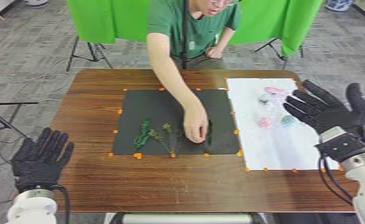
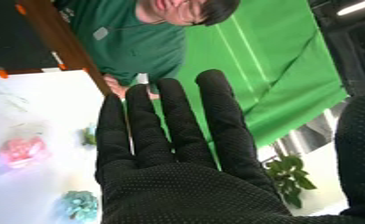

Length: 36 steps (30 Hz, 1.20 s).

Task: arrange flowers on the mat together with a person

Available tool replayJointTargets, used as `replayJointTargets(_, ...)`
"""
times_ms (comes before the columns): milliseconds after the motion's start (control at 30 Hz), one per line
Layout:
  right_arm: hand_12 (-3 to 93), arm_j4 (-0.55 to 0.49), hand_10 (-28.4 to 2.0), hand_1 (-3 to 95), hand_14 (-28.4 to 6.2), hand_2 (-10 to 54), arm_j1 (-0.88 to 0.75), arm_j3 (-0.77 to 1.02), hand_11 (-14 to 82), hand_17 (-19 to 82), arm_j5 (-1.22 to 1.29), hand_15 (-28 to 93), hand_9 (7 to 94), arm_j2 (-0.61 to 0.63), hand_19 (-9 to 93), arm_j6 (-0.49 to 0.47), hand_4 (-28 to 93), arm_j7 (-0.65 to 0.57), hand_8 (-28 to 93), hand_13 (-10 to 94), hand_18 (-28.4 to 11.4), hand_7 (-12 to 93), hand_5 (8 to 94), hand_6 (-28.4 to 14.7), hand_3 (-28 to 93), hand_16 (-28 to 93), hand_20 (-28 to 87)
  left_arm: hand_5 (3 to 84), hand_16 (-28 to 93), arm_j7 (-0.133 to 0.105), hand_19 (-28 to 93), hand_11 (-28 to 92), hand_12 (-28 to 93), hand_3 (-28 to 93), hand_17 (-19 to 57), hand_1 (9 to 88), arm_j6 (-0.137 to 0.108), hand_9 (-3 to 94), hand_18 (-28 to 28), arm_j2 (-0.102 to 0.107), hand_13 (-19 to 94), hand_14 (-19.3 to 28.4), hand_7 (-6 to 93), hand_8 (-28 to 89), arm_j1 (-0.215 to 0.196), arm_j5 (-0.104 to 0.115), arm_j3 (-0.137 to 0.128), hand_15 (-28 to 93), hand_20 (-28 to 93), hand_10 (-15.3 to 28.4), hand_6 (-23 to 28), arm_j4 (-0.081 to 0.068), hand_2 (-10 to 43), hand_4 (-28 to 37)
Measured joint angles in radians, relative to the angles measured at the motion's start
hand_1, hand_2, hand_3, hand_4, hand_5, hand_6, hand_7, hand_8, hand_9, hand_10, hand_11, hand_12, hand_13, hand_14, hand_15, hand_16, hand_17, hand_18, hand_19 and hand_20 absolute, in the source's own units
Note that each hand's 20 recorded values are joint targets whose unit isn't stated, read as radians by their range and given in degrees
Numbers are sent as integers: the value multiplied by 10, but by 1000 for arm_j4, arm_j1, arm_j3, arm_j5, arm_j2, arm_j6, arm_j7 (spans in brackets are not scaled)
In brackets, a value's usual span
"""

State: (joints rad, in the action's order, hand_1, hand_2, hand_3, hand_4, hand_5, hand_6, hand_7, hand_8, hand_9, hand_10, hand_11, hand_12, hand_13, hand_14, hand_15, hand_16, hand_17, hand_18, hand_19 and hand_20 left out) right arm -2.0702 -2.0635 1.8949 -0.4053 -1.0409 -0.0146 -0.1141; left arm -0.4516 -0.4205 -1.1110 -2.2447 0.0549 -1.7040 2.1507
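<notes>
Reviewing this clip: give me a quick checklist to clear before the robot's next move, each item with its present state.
1. Right hand open and empty: ok.
2. Left hand away from the black mat: ok, off to its left.
3. Person's hand off the mat: not ok, reaching among the green stems.
4. Person's grip released: cannot tell.
5. Flowers available on the white sheet: ok.

The black-gloved right robot hand (image 1: 323, 107) has its fingers straight, thumb well apart. A ruffled pink flower (image 2: 23, 151) and a pale teal flower (image 2: 79, 205) (the bluer of the two) lie on a flat white sheet (image 2: 36, 110) beside a black mat (image 2: 5, 45); a green-shirted person (image 2: 125, 50) is at the brown wooden table (image 2: 65, 32).
</notes>
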Motion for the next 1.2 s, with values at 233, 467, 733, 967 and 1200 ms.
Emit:
replayJointTargets(233,194,-7,-191,189,-184,-13,0,-4,96,53,-90,61,401,0,340,6,-280,-31,-106,303,-191,181,442,-59,750,272,132,499,-115,2,450,287,85,770,-66,291,0,436,164,1,333,174,207,-118,3,-1,1,452,113,162,102,-1,165,-283)
replayJointTargets(467,176,-72,-126,275,-171,-23,0,-83,102,67,-508,67,403,52,353,245,-280,-92,-134,316,-184,208,424,-36,762,264,131,497,-115,9,451,289,84,770,-66,291,0,435,165,1,333,174,207,-118,3,-2,5,453,113,162,102,-1,165,-283)
replayJointTargets(733,147,-35,-106,388,-102,-78,65,-187,111,147,-851,168,407,152,584,21,-282,-127,-154,396,-155,231,405,-6,777,233,231,500,-114,5,451,290,84,770,-66,293,-7,437,165,1,334,176,210,-119,2,-5,6,455,114,162,102,0,165,-283)
replayJointTargets(967,143,17,-100,438,-89,-95,159,-328,111,151,-1197,147,378,231,587,-6,-283,-111,-160,375,-151,240,380,-2,795,224,236,502,-115,-2,452,292,85,770,-65,293,-17,438,166,1,336,175,211,-120,2,4,23,457,113,162,103,1,166,-283)
replayJointTargets(1200,144,84,-100,467,-97,-95,232,-411,106,145,-1533,125,363,247,574,-42,-283,-140,-162,350,-151,238,374,-3,799,229,223,503,-116,-4,453,293,85,770,-65,293,-19,439,166,5,337,175,213,-120,0,8,25,456,113,163,103,1,166,-283)
